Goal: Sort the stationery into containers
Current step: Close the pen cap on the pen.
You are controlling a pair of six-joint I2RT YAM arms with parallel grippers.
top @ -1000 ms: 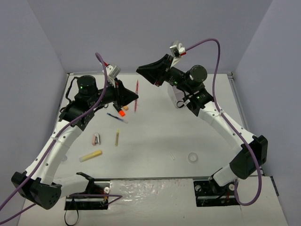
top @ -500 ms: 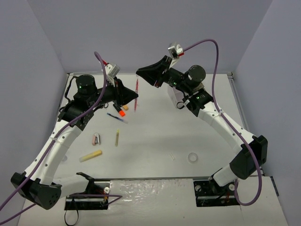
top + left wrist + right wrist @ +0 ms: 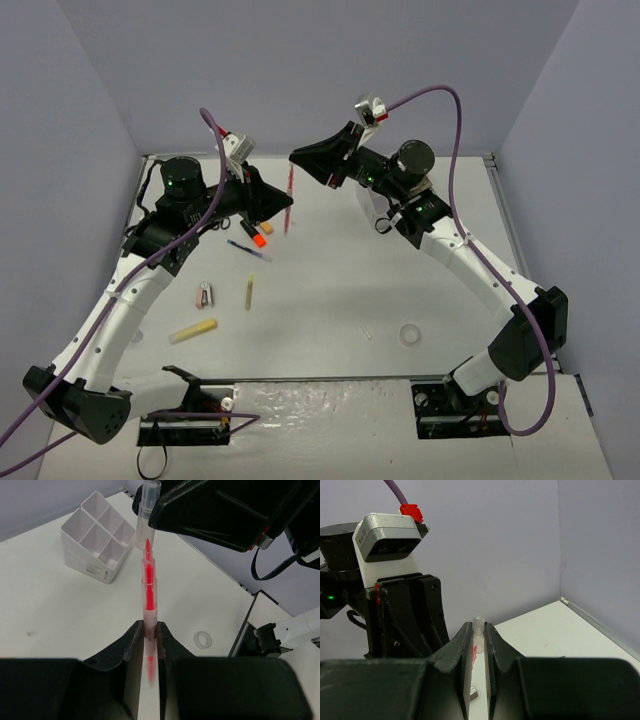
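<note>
Pink pen (image 3: 148, 580), slim with a clear body, is held in the air above the white tabletop (image 3: 330, 290) by both arms at once. The left fingers (image 3: 131, 641) are narrow and clamped on the pen's lower barrel. The right fingers (image 3: 461, 645) are also nearly together, pinching the clear cap end of the same pen. In the overhead view the pen hangs nearly upright between the two arms, toward the far side of the tabletop.

The left wrist view looks along the pen. Beyond it a white plastic organiser box (image 3: 97, 537) stands on the tabletop, divided into square compartments. A white tape ring (image 3: 202, 640) lies flat on the tabletop, well apart from the box.

The rest of the stationery lies loose on the left half of the tabletop in the overhead view:
- A blue pen (image 3: 248, 250) lies at a slant.
- An orange-and-black highlighter (image 3: 259, 240) lies just beside the blue pen, under the left arm's wrist.
- A thin yellow marker (image 3: 249, 292) lies nearer the arm bases.
- A small pinkish item (image 3: 205, 295), too small to make out, lies to the left of the yellow marker.
- A stubby yellow highlighter (image 3: 193, 330) lies nearest the arm bases.
</note>
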